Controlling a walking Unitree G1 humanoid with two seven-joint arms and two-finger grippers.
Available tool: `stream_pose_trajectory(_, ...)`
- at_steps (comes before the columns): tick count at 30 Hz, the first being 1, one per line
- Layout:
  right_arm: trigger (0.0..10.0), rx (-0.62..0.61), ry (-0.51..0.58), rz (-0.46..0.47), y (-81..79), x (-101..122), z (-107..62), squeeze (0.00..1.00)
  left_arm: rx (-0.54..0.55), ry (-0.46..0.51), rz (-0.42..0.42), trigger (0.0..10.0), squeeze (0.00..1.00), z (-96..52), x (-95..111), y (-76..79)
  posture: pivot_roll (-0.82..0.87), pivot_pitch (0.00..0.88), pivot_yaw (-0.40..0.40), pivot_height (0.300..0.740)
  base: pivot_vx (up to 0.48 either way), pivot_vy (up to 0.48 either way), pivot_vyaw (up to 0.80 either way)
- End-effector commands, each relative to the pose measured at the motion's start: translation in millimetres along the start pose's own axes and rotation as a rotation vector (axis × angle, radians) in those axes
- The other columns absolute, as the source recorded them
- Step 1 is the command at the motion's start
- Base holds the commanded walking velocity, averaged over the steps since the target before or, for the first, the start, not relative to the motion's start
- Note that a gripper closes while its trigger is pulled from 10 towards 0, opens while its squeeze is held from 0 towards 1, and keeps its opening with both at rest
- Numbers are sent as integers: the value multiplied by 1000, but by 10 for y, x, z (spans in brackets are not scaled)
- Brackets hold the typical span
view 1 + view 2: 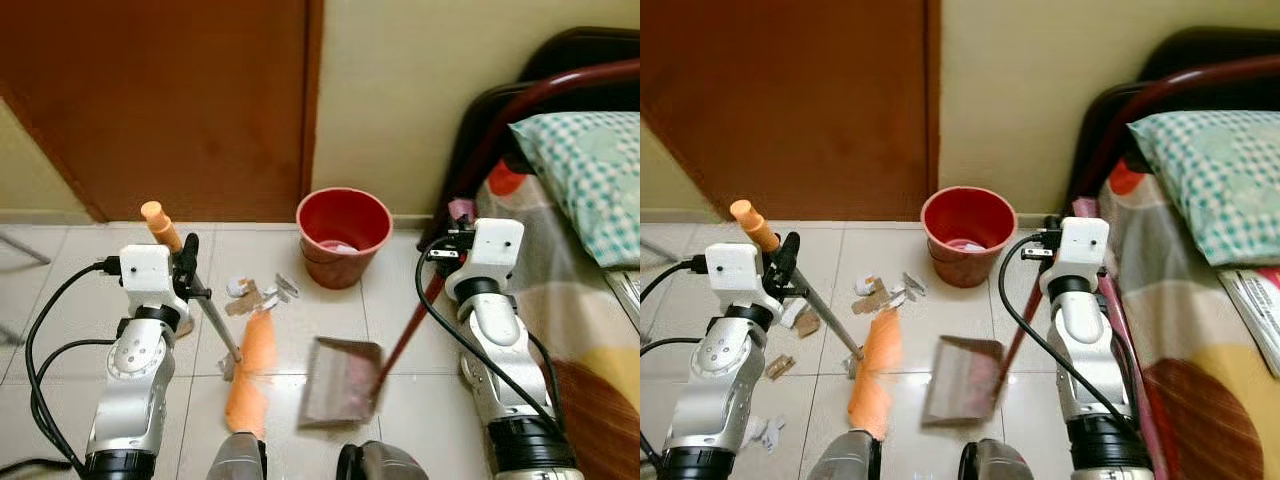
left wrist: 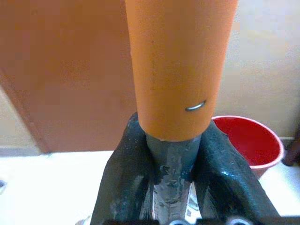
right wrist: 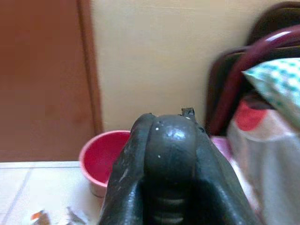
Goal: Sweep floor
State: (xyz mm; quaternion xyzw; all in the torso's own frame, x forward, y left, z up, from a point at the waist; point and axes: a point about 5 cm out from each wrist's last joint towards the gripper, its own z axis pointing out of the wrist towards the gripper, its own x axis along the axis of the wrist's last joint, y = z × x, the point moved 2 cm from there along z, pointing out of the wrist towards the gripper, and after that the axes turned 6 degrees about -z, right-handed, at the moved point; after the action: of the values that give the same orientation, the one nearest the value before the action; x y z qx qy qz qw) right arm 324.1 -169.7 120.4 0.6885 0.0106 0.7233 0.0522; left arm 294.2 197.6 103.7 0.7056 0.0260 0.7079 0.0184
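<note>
My left gripper is shut on the grey shaft of a broom, just below its orange grip; the left wrist view shows both black fingers clamped on that shaft. The orange broom head rests on the tiled floor. Right beside it lies a grey dustpan, blurred, with its mouth toward the broom. Its red handle rises to my right gripper, which is shut on the handle's top end. Paper scraps lie just beyond the broom head, and more scraps lie to the left.
A red bucket stands against the wall ahead, with something pale inside. A brown door fills the back left. A bed with a checked pillow and a dark red frame runs along the right, close to my right arm.
</note>
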Motion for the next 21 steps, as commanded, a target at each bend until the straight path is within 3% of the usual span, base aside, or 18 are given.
stream_pose_trajectory(1,10000,-37,14,-5,83,19,26,0,11,-50,24,10000,0,-37,-85,-6,1,167,-74,740,0,-326,794)
stream_pose_trajectory(6,10000,-46,0,-4,98,-26,36,0,1,-64,25,10000,0,-41,-116,-3,9,146,-65,740,0,-329,780)
stream_pose_trajectory(13,10000,-57,-11,11,145,-109,3,0,-5,-59,35,10000,0,-29,-85,-24,3,127,-31,740,0,-143,0)
stream_pose_trajectory(21,10000,-76,-40,-7,136,-187,15,0,-71,-35,83,10000,0,1,-56,104,11,110,-34,740,0,0,0)
